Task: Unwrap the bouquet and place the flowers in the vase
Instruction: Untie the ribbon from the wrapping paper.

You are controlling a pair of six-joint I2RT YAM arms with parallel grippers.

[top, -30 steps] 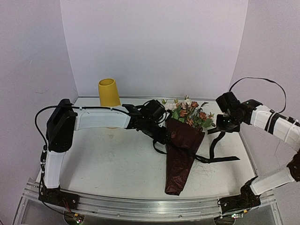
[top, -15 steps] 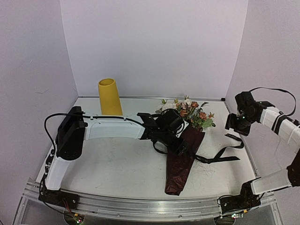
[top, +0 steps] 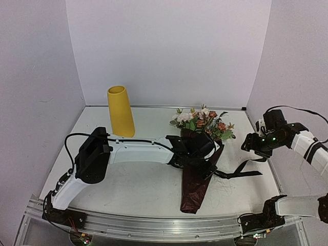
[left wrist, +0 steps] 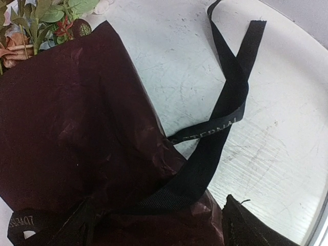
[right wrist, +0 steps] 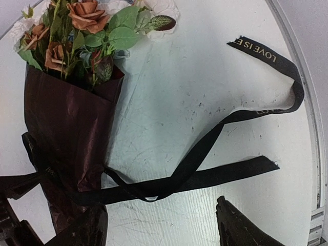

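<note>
Bouquet (top: 196, 187) lay on the table (top: 133, 179), blooms toward the far side. Left arm (top: 138, 146) stretched low across, left gripper (top: 204, 163) spread over its wrapping; right gripper (top: 249, 144), jaws apart, hovered beside the loose ribbon (top: 241, 172).

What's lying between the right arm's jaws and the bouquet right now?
Only the loose black ribbon, trailing from the bouquet across the otherwise bare white table. The right wrist view shows it clearly; the top view agrees.
</note>
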